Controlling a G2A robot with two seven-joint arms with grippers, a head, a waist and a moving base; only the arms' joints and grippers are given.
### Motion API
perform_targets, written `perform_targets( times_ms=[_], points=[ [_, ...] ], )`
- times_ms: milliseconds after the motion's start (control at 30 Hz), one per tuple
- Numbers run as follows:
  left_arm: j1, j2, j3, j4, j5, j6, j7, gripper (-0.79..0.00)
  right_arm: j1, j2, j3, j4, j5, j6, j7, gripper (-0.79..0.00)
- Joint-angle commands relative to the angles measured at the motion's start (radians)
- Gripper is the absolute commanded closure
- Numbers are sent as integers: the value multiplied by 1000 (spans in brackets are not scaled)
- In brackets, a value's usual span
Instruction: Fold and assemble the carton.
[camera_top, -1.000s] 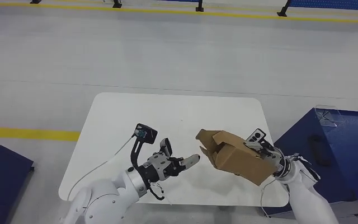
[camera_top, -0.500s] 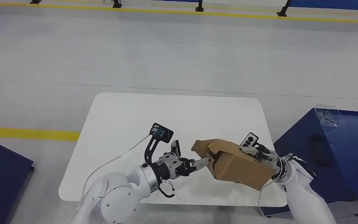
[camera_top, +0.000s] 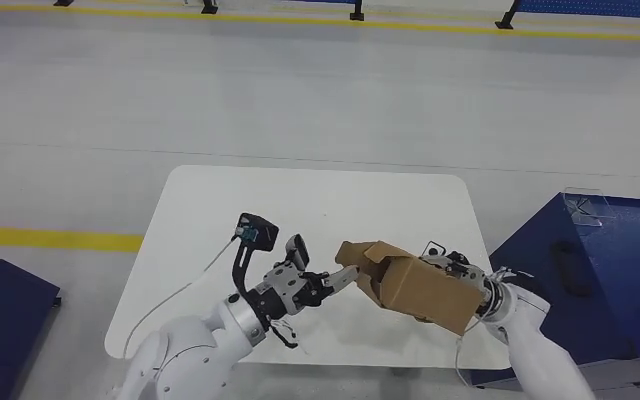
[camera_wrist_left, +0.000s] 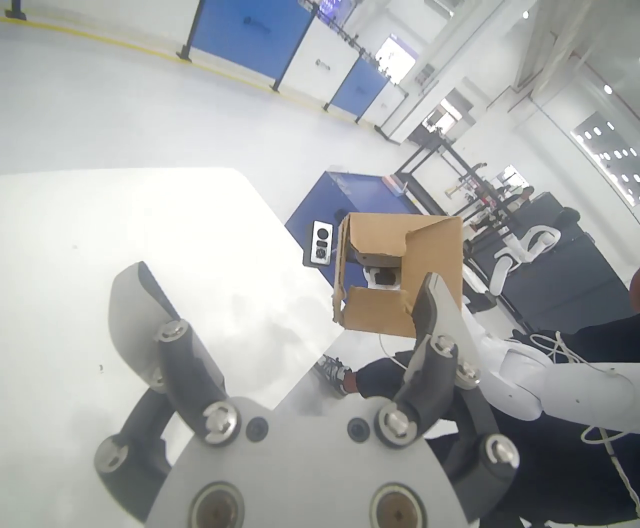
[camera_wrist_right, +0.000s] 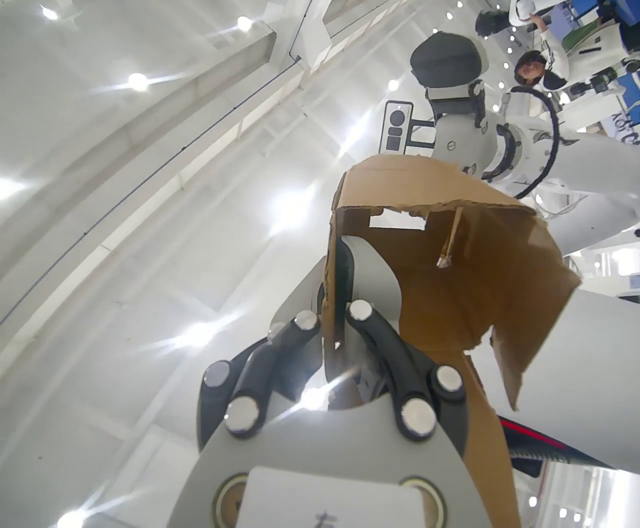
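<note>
The right claw is clamped on one thin wall of the box and holds it tilted over the surface, at the lower right of the top view. The left claw is spread wide at the box's loose flaps, bottom centre. With only an edge pinched, a hard push there could twist the box free. It could also crumple the ragged cardboard rather than fold it.
</note>
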Motion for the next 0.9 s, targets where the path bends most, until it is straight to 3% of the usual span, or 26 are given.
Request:
perform_targets(
  times_ms=[0, 133, 467, 733, 867],
  points=[
    [35, 4, -33, -12, 22, -5, 25, -785, 4, 11, -13, -8, 27, 9, -8, 0],
    [49, 7, -53, 0, 45, 22, 16, -785, 12, 35, -27, -19, 54, 14, -14, 0],
    [-15, 2, -26, 56, 24, 30, -16, -785, 23, 85, -75, -17, 48, -23, 23, 0],
    [6, 5, -108, 83, -84, -36, 34, -785, 40, 116, -103, -4, 77, -42, 42, 0],
    [-6, 6, -96, 110, -85, -20, -13, -785, 41, 130, -121, -7, 74, -53, 53, 0]
  ],
)
